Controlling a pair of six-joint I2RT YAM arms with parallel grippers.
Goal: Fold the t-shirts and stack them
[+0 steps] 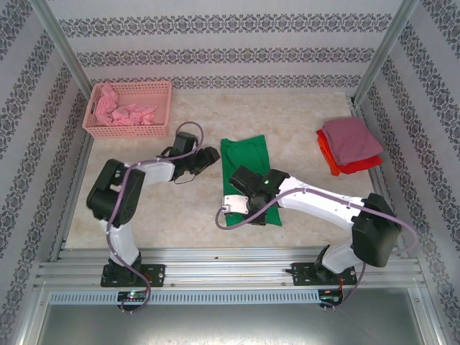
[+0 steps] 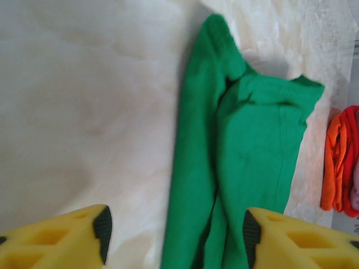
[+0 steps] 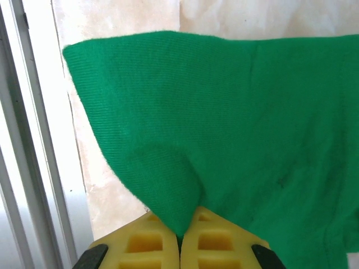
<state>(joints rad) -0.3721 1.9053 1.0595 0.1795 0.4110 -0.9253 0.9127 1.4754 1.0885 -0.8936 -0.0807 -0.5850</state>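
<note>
A bright green t-shirt (image 1: pixel 248 169) lies folded into a long strip in the middle of the table. My right gripper (image 1: pixel 237 198) is shut on a pinch of that cloth near its near-left corner; in the right wrist view the fold of the green t-shirt (image 3: pixel 224 129) rises out of the closed right gripper (image 3: pixel 180 238). My left gripper (image 1: pixel 208 157) hovers at the far left edge of the strip. In the left wrist view the left gripper (image 2: pixel 176 235) is open, with the green t-shirt (image 2: pixel 247 145) lying under and between its fingers.
Folded shirts are stacked at the right: mauve (image 1: pixel 351 140) on top, over red (image 1: pixel 356 165) and orange (image 1: pixel 325 151). A pink lattice basket (image 1: pixel 126 131) with pink cloth (image 1: pixel 122 111) stands at the back left. Metal rails (image 1: pixel 230 269) run along the near edge.
</note>
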